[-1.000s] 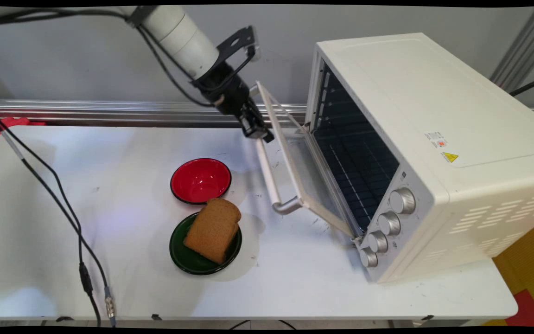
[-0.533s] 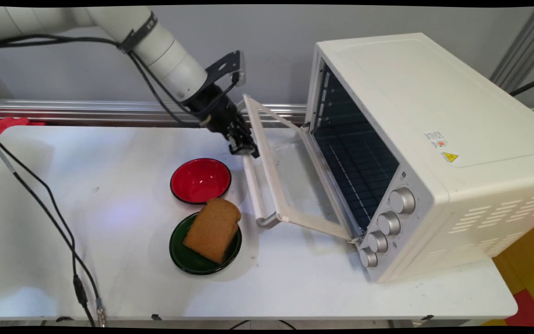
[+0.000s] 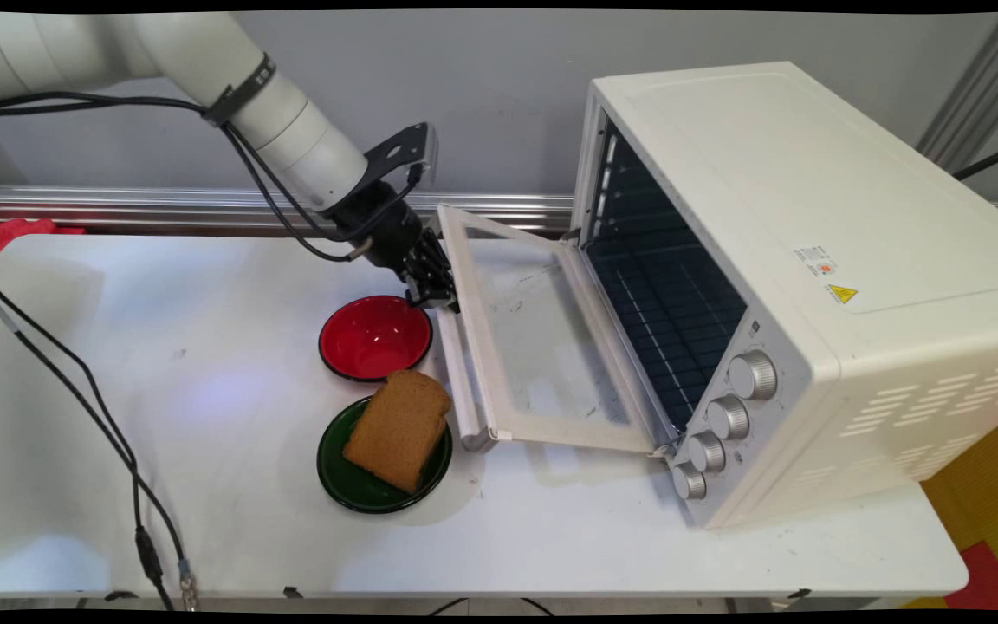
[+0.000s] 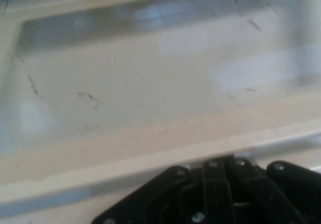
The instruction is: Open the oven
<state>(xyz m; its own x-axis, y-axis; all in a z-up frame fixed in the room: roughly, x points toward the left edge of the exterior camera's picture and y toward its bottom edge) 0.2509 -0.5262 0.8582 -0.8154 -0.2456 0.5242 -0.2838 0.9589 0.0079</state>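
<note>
One change stands out over the last second: the oven (image 3: 811,260) door (image 3: 542,347) has dropped from a steep tilt to a gentler one, hinged at its base and with its handle edge still well above the table (image 3: 204,520). The gripper (image 3: 437,295) has come down and to the left with it and now sits at the far end of the door handle (image 3: 457,381), touching or just beside it. It is shut, not clamped around the handle; the main view shows a dark mass there, and the hand view shows the black linkage below the door's cream frame and glass pane.

The oven cavity stands fully exposed, with its dark rack visible.

The red bowl (image 3: 373,338) lies just left of the handle, close under the gripper, and appears empty. The green plate (image 3: 352,481) sits nearer the camera, carrying a slice of bread (image 3: 397,429) that leans over the plate's rim towards the bowl. The near end of the handle lies just beside the plate. Neither dish has shifted. Black cables (image 3: 100,407) hang over the left of the table.
</note>
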